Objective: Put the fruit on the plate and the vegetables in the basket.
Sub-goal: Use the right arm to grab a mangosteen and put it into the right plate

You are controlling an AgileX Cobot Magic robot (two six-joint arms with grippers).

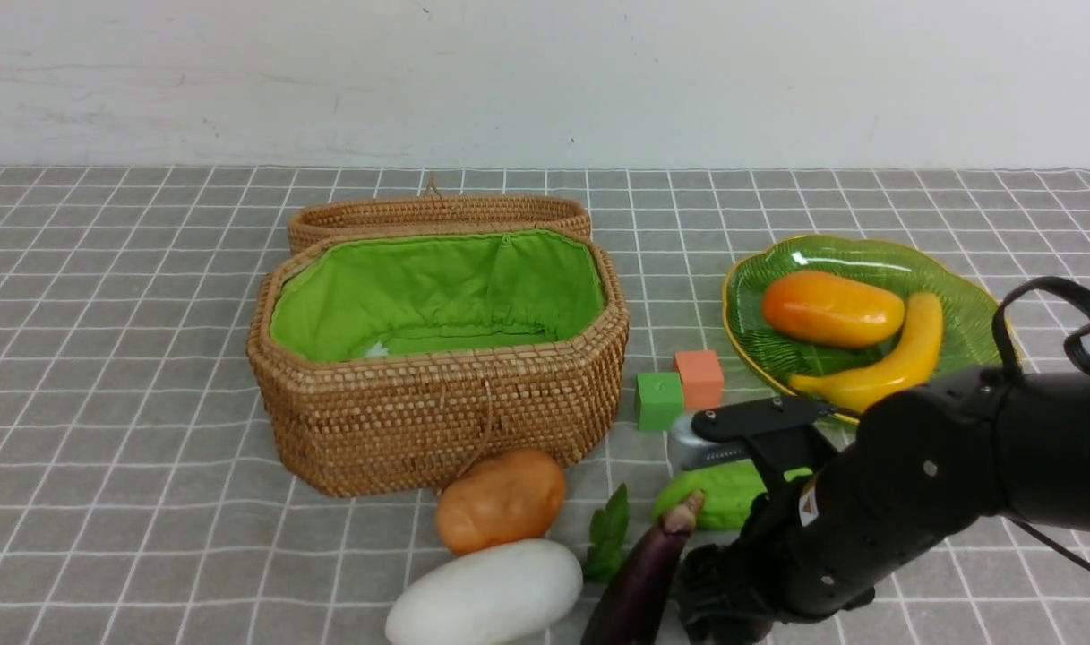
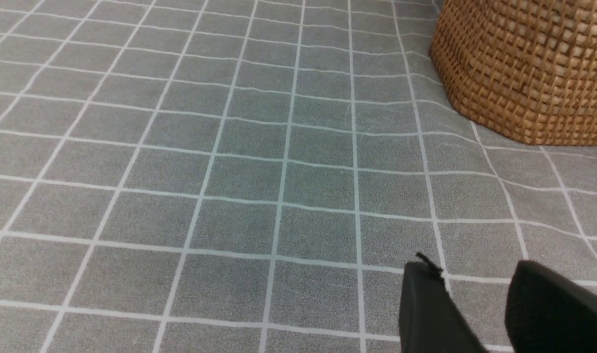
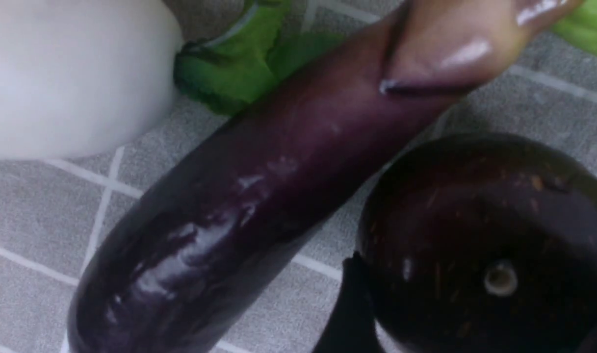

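1. Right arm (image 1: 912, 502) hides the right pincer (image 3: 475, 321) from the front and covers part of the cucumber (image 1: 715, 493) and the near rim of the plate (image 1: 728, 309).
2. Eggplant (image 1: 643, 573) and white gourd (image 1: 486, 596) run off the front view's bottom edge.
3. Dark round fruit (image 3: 484, 235) (close, blurred) is cropped; whether the right pincer grips it is unclear.
4. Left pincer (image 2: 475, 279): fingertips only, the rest cut off.

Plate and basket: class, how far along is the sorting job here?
Done: mango and banana lie on the plate. In hand: the right pincer straddles the dark round fruit, grip unclear. To do: eggplant, potato, white gourd, cucumber and leaf sprig lie outside the basket.
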